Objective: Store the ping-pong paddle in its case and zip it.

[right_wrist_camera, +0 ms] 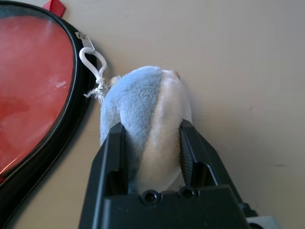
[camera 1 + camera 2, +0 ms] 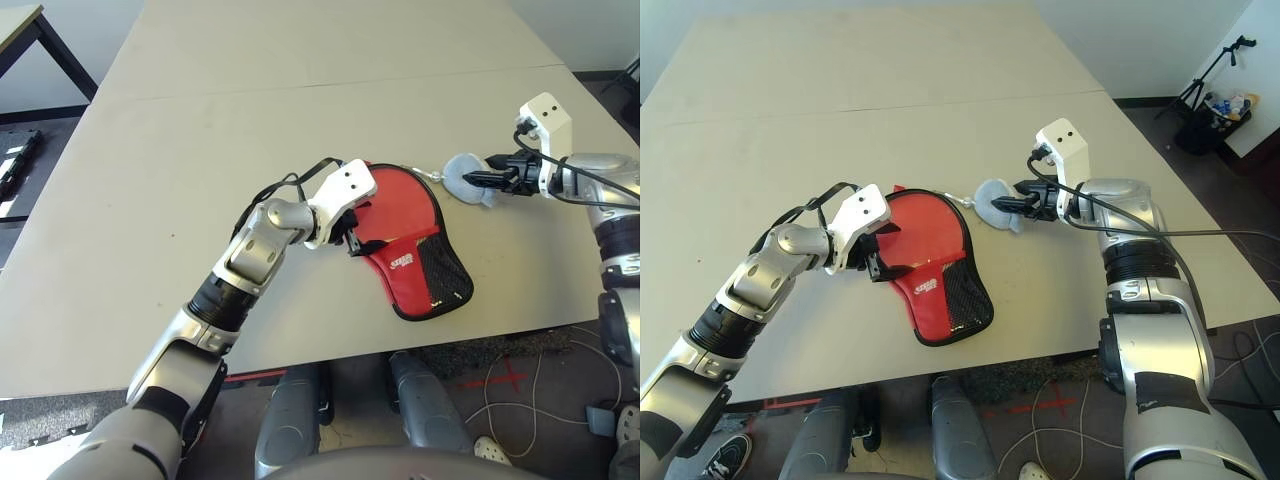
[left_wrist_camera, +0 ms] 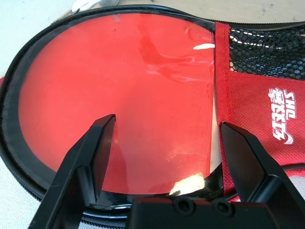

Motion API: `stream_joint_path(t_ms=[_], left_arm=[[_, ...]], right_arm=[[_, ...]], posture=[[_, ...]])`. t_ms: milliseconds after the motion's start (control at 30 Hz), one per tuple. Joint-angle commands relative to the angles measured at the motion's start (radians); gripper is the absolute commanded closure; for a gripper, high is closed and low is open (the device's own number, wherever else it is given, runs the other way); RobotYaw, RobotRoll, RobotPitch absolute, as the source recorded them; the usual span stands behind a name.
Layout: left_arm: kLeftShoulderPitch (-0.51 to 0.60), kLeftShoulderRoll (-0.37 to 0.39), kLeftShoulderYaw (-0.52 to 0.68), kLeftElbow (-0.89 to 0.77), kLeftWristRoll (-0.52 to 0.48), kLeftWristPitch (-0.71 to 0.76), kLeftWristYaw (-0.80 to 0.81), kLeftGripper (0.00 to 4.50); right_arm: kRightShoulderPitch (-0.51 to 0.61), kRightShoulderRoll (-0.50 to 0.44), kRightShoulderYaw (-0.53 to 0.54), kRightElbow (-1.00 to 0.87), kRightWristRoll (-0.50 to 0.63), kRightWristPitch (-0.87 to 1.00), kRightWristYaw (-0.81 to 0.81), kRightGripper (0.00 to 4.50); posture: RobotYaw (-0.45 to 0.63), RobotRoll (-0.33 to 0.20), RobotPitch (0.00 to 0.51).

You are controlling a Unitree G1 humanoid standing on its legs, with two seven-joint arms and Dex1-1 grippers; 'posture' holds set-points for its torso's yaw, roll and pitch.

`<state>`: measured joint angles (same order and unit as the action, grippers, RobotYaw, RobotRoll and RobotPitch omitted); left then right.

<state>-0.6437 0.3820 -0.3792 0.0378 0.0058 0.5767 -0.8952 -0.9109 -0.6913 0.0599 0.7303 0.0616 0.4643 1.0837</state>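
The case (image 2: 405,285) lies flat on the table (image 2: 250,110) in front of the robot, with the red paddle (image 3: 143,95) inside; its long axis runs away from the robot, the round end pointing to the far side and the narrower end to the near edge, a little to the right. The left gripper (image 3: 169,119) is wide open above the case, and whether it touches I cannot tell. The right gripper (image 1: 152,124) is closing on the soft plush (image 1: 147,102), which a white cord (image 1: 97,71) joins to the zip pull (image 1: 86,41).
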Motion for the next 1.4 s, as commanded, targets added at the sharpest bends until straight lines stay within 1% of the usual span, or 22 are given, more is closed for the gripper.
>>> stream_joint_path(t_ms=[33,133,167,300,633,700,833,1000,1100,1200,1400], left_arm=[[0.030,0.007,-0.040,0.010,0.009,0.025,-0.010,0.00],[0.030,0.007,-0.040,0.008,0.008,0.027,-0.012,0.00],[0.030,0.006,-0.040,0.009,0.008,0.027,-0.012,0.00],[0.026,0.000,-0.042,0.016,0.008,0.026,-0.012,0.00],[0.026,-0.002,-0.049,0.016,0.005,0.028,-0.011,0.00],[0.025,-0.002,-0.049,0.018,0.005,0.027,-0.010,0.00],[0.028,0.001,-0.050,0.019,0.003,0.027,-0.008,0.00],[0.030,0.001,-0.051,0.017,0.002,0.028,-0.004,0.00],[0.030,0.001,-0.050,0.018,0.001,0.027,-0.003,0.00],[0.029,0.001,-0.050,0.020,0.001,0.026,-0.002,0.00],[0.029,0.000,-0.051,0.027,0.002,0.021,-0.003,0.00]], right_arm=[[0.052,-0.034,0.014,-0.037,0.008,0.043,0.060,3.57],[0.074,-0.056,0.017,-0.077,0.018,0.067,0.087,4.35],[0.080,-0.062,0.018,-0.089,0.020,0.073,0.097,4.49],[0.147,-0.120,0.034,-0.206,0.049,0.122,0.200,4.49],[0.288,-0.234,0.069,-0.420,0.123,0.185,0.359,4.49],[0.327,-0.264,0.078,-0.473,0.144,0.188,0.402,4.49],[0.443,-0.346,0.088,-0.617,0.212,0.172,0.518,4.49],[0.538,-0.442,0.131,-0.730,0.316,0.160,0.531,4.49],[0.567,-0.468,0.141,-0.757,0.354,0.131,0.531,4.49],[0.608,-0.526,0.167,-0.809,0.413,0.120,0.531,4.49],[0.665,-0.591,0.195,-0.862,0.460,0.090,0.531,4.49]], posture=[[-0.13,0.000,0.206],[-0.13,0.000,0.206],[-0.13,0.000,0.206],[-0.14,0.000,0.206],[-0.15,0.000,0.210],[-0.15,0.000,0.211],[-0.15,0.000,0.213],[-0.15,0.000,0.217],[-0.14,0.000,0.217],[-0.15,0.000,0.219],[-0.15,0.000,0.219]])
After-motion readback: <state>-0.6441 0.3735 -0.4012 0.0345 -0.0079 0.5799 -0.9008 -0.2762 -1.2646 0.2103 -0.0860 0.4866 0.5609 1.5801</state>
